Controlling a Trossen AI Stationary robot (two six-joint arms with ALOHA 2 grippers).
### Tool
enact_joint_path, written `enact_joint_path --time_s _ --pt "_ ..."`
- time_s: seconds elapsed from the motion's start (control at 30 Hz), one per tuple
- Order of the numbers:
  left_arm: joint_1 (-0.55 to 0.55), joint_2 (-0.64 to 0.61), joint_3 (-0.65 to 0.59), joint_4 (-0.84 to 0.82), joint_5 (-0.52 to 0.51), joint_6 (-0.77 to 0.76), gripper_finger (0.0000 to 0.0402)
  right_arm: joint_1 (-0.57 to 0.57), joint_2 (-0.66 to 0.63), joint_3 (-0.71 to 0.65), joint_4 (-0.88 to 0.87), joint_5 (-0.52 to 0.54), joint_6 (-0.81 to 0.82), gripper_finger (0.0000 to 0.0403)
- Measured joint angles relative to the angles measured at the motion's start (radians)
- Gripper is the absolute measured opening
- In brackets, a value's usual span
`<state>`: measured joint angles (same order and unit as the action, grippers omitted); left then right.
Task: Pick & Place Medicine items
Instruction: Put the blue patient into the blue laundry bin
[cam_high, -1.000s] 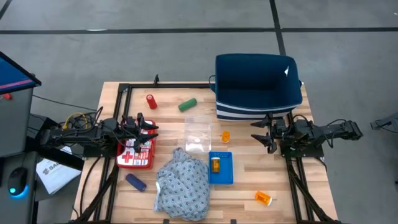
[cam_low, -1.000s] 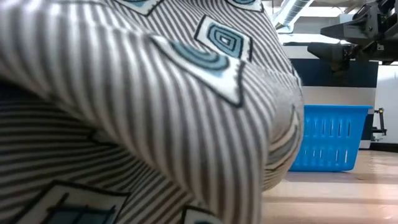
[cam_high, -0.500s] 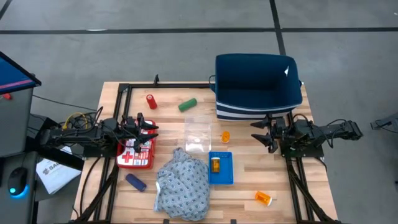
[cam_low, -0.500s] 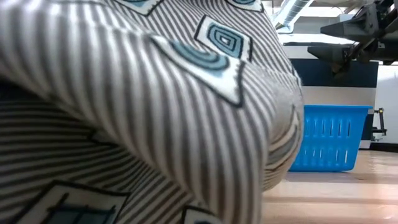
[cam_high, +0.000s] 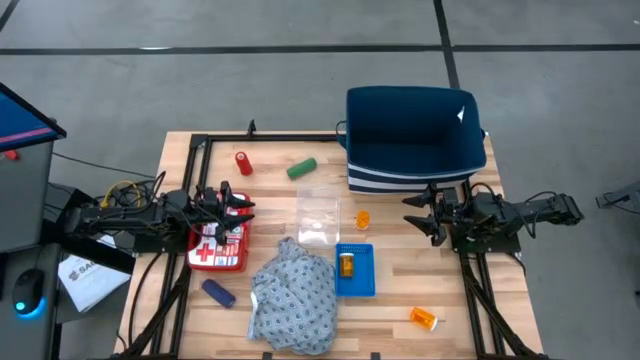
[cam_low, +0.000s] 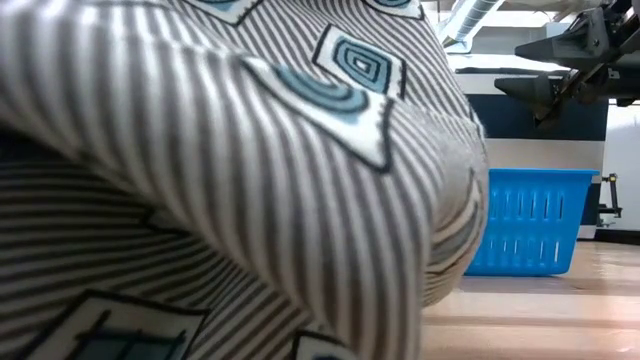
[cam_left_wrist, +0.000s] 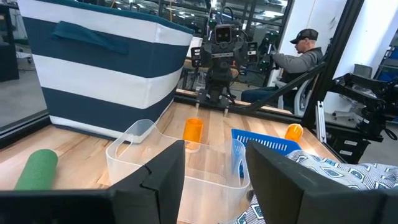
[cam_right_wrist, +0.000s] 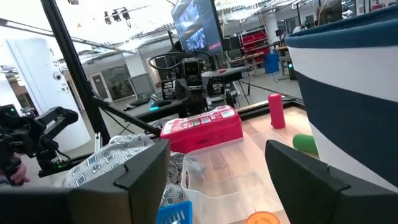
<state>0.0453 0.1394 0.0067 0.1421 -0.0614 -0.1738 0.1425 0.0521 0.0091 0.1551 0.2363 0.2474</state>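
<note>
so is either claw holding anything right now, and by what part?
Nothing held. Left claw is open above the first-aid case; right claw is open beside the striped bin.

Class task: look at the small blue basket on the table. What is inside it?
One orange pill bottle lies inside the blue basket. The patterned cloth touches its edge; nothing seems hidden beneath.

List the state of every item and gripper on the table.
Left gripper: open, above the red-and-white first-aid case.
Right gripper: open, empty.
Red cylindrical tube: upright.
Green cylindrical tube: lying.
Dark-blue cylindrical tube: lying.
Clear plastic tub: empty.
Orange pill bottle: in small blue basket.
</note>
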Motion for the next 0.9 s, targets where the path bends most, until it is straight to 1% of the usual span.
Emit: enact_joint_path --time_s 0.17,0.3,0.63,0.77,0.9 --pt "0.000 0.000 0.000 0.000 0.000 0.000 0.0163 0.000 0.000 0.000 0.002 0.000 0.046 0.0260" --pt "0.000 0.000 0.000 0.000 0.000 0.000 0.0163 0.001 0.000 0.000 0.003 -0.012 0.139 0.0260" --pt "0.000 0.000 0.000 0.000 0.001 0.000 0.0163 0.001 0.000 0.000 -0.023 -0.156 0.382 0.0260" --pt "0.000 0.000 0.000 0.000 0.001 0.000 0.0163 0.001 0.000 0.000 -0.048 -0.209 0.407 0.0260" --pt "0.000 0.000 0.000 0.000 0.001 0.000 0.0163 0.001 0.000 0.000 -0.105 -0.214 0.385 0.0260"
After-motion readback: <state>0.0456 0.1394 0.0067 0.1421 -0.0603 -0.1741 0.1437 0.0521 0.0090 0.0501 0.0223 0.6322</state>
